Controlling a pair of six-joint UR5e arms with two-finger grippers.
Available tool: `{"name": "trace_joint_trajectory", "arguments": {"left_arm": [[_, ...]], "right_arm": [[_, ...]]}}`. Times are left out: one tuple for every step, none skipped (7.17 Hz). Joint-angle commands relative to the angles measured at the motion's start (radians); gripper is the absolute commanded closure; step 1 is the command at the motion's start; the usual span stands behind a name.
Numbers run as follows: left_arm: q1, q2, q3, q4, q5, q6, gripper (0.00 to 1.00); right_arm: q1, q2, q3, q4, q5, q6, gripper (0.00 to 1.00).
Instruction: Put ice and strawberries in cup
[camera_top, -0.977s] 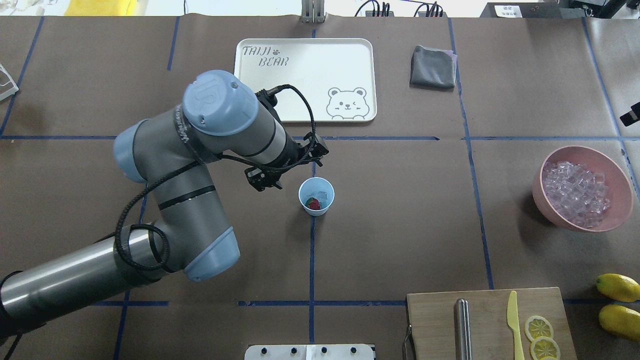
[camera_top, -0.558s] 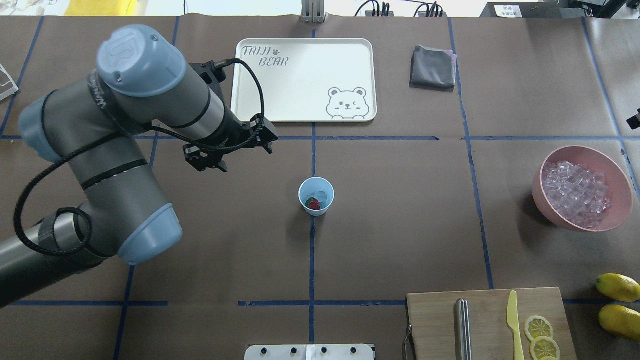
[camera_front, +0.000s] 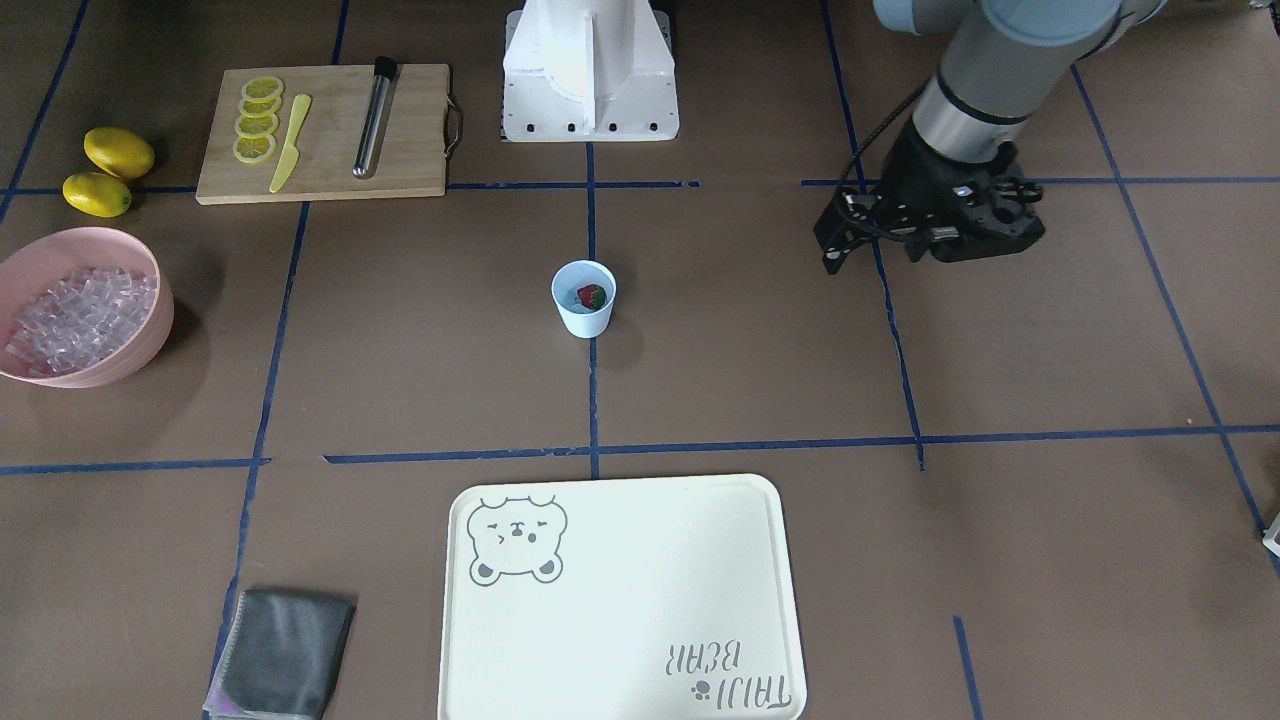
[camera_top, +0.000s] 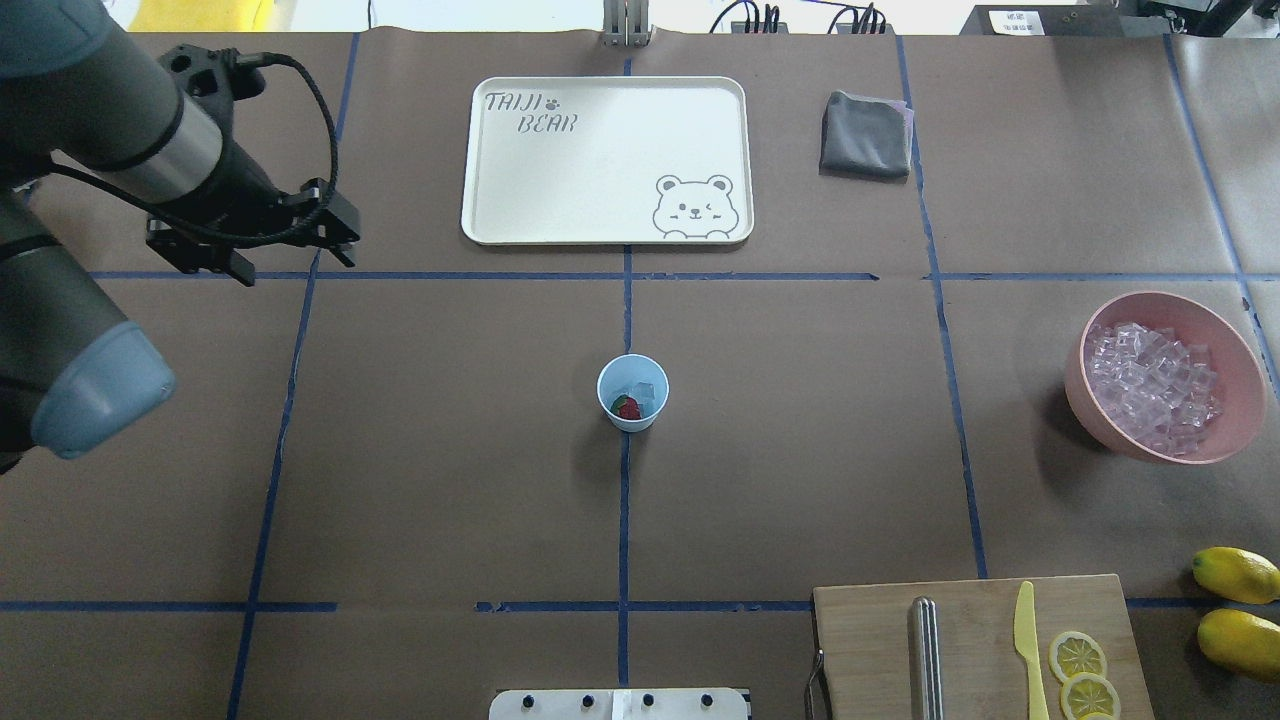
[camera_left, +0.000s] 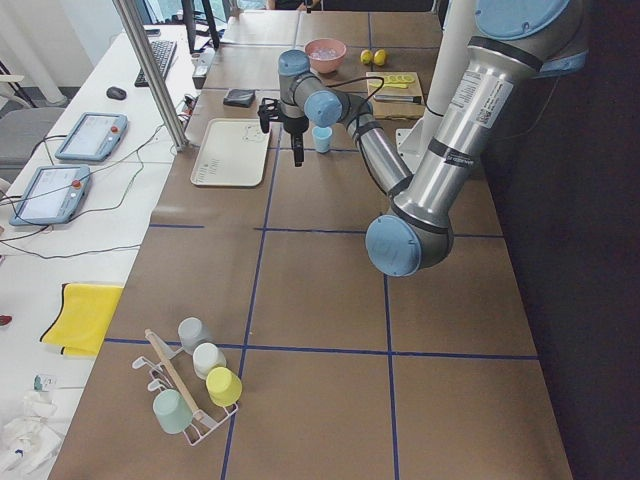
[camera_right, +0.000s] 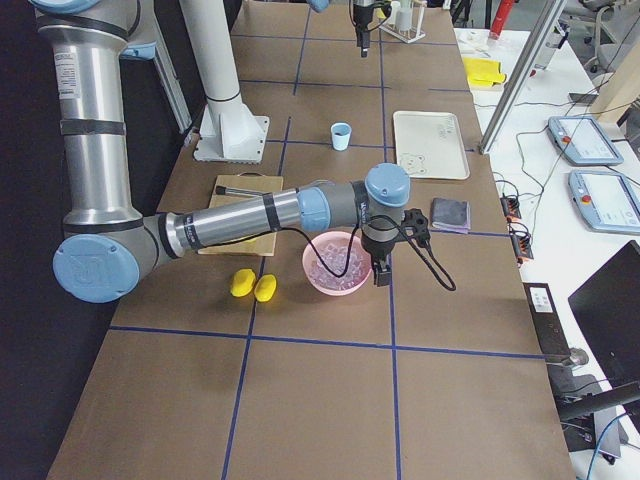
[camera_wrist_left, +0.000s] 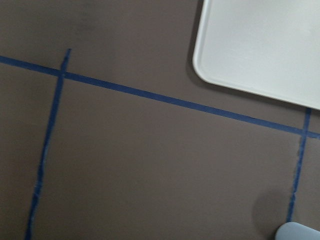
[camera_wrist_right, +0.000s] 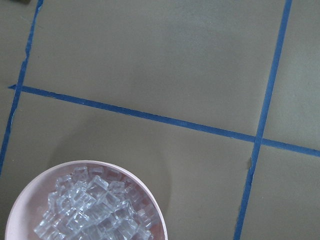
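Note:
The pale blue cup (camera_top: 633, 393) stands upright at the table's middle and also shows in the front view (camera_front: 583, 298). Inside it lie the red strawberry (camera_top: 627, 407) and a clear ice cube (camera_top: 643, 389). More ice (camera_top: 1150, 385) fills the pink bowl (camera_top: 1076, 372) at the right. My left gripper (camera_top: 250, 252) hangs above the table far to the cup's left, holding nothing I can see; its fingers are open. My right gripper (camera_right: 381, 278) shows only in the exterior right view, by the bowl's far rim; it is open.
A white bear tray (camera_top: 520, 200) and a grey cloth (camera_top: 865, 135) lie at the back. A cutting board (camera_top: 870, 640) with a knife, a metal rod and lemon slices sits front right, with two lemons (camera_top: 1237, 575) beside it. A cup rack (camera_left: 190, 395) stands at the far left end.
My left arm has swung away from the cup, leftward and toward the table's back. The cup and its contents have not moved. The right gripper has left the overhead view's right edge.

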Motion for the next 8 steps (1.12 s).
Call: {"name": "trace_joint_trajectory", "arguments": {"left_arm": [[-0.128, 0.063, -0.015, 0.142, -0.009, 0.303, 0.00], [-0.171, 0.121, -0.039, 0.173, -0.010, 0.422, 0.00], [-0.243, 0.191, -0.058, 0.187, -0.010, 0.553, 0.00], [-0.310, 0.256, -0.056, 0.196, -0.012, 0.696, 0.00], [-0.373, 0.305, -0.044, 0.195, -0.028, 0.811, 0.00], [-0.438, 0.334, 0.000, 0.195, -0.068, 0.931, 0.00], [-0.514, 0.363, 0.066, 0.193, -0.113, 1.055, 0.00], [-0.579, 0.371, 0.138, 0.192, -0.139, 1.169, 0.00]], "right_arm": [[0.013, -0.016, -0.002, 0.001, 0.002, 0.000, 0.01], [0.013, -0.022, -0.002, -0.001, 0.002, 0.000, 0.01], [0.015, -0.022, -0.002, 0.001, 0.000, 0.002, 0.01], [0.015, -0.025, -0.008, 0.001, 0.002, 0.002, 0.01], [0.016, -0.038, -0.010, 0.001, 0.002, -0.003, 0.01], [0.035, -0.040, -0.026, 0.001, 0.014, -0.004, 0.01], [0.062, -0.040, -0.046, 0.001, 0.043, -0.007, 0.01], [0.075, -0.042, -0.060, 0.001, 0.043, -0.009, 0.01]]}}
